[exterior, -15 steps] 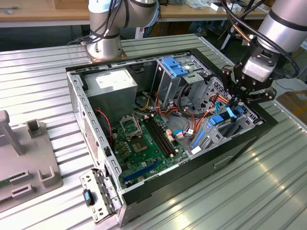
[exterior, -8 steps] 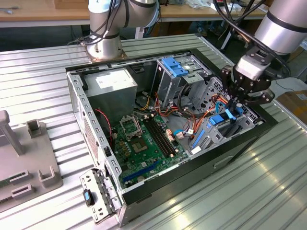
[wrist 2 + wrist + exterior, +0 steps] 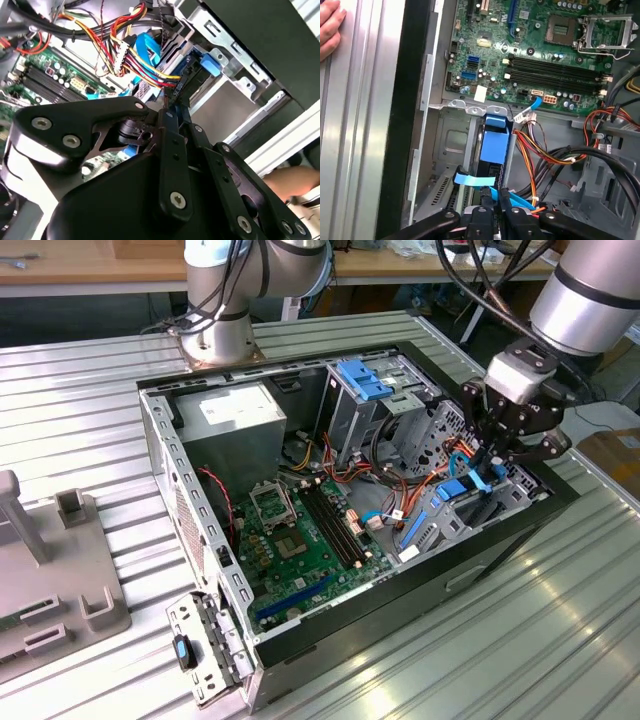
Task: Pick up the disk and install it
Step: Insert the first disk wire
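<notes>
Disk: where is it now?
The disk sits in the drive bay at the exterior view's right end of the case, beside the motherboard, at the tip of the end effector.

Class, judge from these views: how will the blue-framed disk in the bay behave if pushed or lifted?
The disk looks rigid: its flat blue frame shows no sag. Standing on edge between metal bay walls, it would probably slide, not tip. Its smooth plastic may be slippery.

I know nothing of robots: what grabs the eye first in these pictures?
An open computer case lies on the ribbed metal table, its green motherboard bare in the middle. At the exterior view's right, the black end effector hangs over the case's corner, close by the blue-framed disk standing there.
</notes>
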`<state>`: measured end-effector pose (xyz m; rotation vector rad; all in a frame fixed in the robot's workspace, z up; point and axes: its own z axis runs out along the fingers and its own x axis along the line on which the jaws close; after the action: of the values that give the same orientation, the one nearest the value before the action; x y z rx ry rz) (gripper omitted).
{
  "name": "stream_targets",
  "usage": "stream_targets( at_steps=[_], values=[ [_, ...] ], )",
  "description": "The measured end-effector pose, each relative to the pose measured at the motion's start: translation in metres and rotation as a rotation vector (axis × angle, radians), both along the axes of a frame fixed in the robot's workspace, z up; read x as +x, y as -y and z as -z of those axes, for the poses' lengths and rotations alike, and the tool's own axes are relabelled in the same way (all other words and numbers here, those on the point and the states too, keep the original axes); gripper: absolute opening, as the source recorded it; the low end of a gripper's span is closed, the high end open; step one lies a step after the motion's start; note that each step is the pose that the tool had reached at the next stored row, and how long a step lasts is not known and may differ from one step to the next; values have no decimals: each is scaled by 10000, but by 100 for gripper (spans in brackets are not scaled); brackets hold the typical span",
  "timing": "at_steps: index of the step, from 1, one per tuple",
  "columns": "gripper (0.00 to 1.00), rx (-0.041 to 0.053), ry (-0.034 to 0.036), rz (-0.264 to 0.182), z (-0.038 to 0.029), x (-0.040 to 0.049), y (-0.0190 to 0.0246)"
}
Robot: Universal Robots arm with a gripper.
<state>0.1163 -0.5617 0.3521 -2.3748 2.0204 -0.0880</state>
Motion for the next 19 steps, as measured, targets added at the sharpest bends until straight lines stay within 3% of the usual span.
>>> stream_targets(
  at_steps=[4,5,16,19],
  values=[
    [16,0,0,1157,18,0,0],
    [16,-1,0,1262,18,0,1],
    [16,0,0,1637,40,30,-11],
    [16,2,0,1695,41,25,-44]
  ],
)
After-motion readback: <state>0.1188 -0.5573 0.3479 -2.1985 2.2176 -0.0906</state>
